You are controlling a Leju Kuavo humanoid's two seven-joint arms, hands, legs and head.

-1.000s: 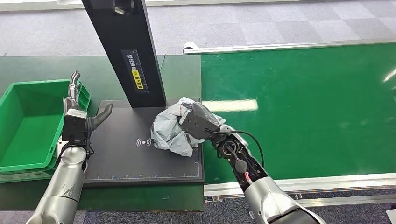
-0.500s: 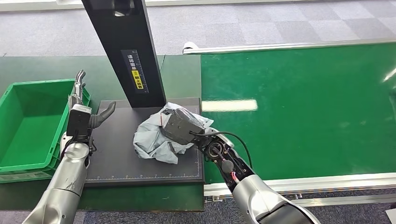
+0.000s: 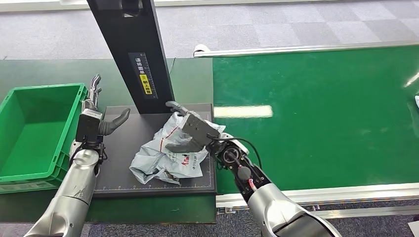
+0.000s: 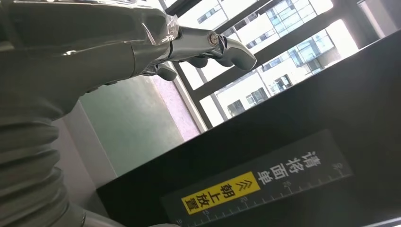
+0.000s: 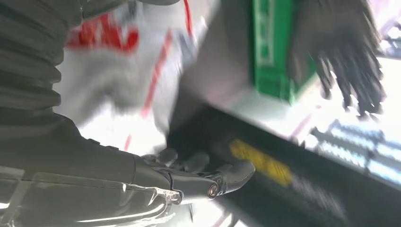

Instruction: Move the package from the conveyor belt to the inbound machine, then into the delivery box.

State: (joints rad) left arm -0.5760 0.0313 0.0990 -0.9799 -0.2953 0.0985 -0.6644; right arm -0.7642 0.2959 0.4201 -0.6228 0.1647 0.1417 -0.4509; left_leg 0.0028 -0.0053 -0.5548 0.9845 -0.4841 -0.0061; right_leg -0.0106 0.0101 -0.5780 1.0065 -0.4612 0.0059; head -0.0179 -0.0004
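Observation:
The package (image 3: 165, 158), a crumpled grey-white poly bag with red print, lies on the black platform (image 3: 123, 170) of the inbound machine, toward its right front. My right hand (image 3: 190, 129) hovers over the bag's right part with fingers spread and nothing in them. In the blurred right wrist view the package (image 5: 118, 61) is beside that hand's fingers (image 5: 208, 175). My left hand (image 3: 94, 118) is held up, open, at the platform's left edge beside the green delivery box (image 3: 29, 133). Its fingers (image 4: 213, 45) are extended in the left wrist view.
The machine's black column (image 3: 133, 54) with a yellow label (image 4: 222, 191) rises at the back of the platform. The green conveyor belt (image 3: 321, 113) stretches to the right, edged by a metal rail (image 3: 316, 195). The delivery box holds nothing.
My right hand carried the package leftward over the platform, then opened and let it go. The bag now lies spread lower and further left. My left hand drifted slightly toward the platform.

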